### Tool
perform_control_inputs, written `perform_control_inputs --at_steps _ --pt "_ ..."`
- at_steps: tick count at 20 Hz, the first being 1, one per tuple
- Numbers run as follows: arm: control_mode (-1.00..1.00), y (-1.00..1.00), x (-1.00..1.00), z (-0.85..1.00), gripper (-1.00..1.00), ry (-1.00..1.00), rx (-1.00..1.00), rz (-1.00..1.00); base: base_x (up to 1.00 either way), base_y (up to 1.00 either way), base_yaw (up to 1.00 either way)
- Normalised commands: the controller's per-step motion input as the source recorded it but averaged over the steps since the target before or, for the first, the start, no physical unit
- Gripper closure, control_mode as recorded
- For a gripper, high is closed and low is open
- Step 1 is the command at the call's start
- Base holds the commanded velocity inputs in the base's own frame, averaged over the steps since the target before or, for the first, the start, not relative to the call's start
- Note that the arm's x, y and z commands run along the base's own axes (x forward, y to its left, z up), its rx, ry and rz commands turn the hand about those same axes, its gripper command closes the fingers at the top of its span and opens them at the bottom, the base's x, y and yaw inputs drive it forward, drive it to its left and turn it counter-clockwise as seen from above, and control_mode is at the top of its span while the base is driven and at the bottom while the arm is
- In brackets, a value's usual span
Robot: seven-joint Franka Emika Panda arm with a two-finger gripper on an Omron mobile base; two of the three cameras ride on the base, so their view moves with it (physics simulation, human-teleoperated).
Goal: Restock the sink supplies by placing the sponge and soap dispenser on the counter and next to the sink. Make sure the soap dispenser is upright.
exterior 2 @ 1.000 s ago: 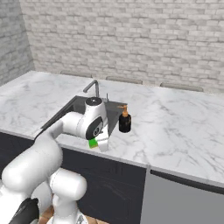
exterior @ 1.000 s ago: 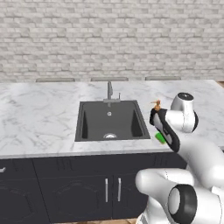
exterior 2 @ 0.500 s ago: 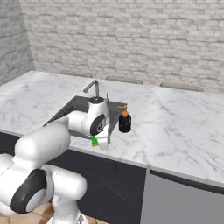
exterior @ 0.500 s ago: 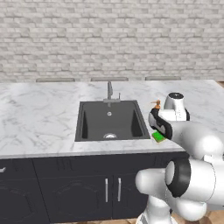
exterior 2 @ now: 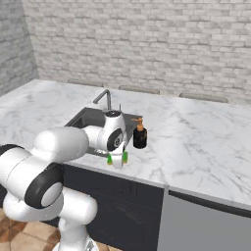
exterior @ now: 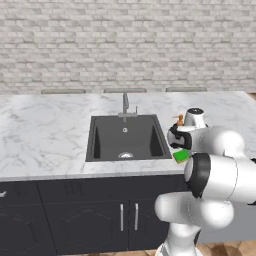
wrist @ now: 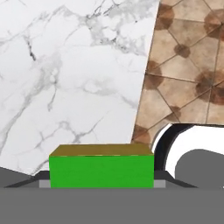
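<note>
My gripper (exterior 2: 116, 159) is shut on the sponge (wrist: 101, 169), a bright green block with a yellowish layer, and points down over the counter (exterior 2: 196, 142) near its front edge, just right of the sink (exterior 2: 87, 117). In the left base view the sponge (exterior: 181, 155) peeks out green below the wrist. The soap dispenser (exterior 2: 140, 136), a black bottle with an orange pump, stands upright on the marble just behind the gripper. Its orange nozzle (exterior: 179, 119) rises beside my arm. Whether the sponge touches the counter (wrist: 65, 78) I cannot tell.
The dark sink (exterior: 125, 140) has a slim faucet (exterior: 125, 104) at its back rim. A brick wall (exterior: 125, 45) backs the counter (exterior: 45, 135). Tiled floor (wrist: 188, 65) lies past the counter's front edge. My own bulky arm links crowd the counter edge.
The arm's big links have swung upward. The gripper with the sponge has stayed almost in the same spot. The soap dispenser has not moved.
</note>
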Motion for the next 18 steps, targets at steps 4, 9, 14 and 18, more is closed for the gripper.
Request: perform_control_inputs --at_steps 4,9,14,18 --pt "-1.0 -0.11 0.01 -0.16 1.0 0.0 0.0 -0.07 0.0 0.0 0.0" --pt "-1.0 -0.14 0.16 -0.02 1.0 0.03 0.01 -0.06 0.0 0.0 0.0" --pt "-1.0 -0.07 0.24 -0.05 1.0 0.02 0.0 -0.03 0.0 0.0 0.0" --pt "-1.0 -0.03 0.28 -0.15 1.0 0.04 0.0 -0.02 0.0 0.0 0.0"
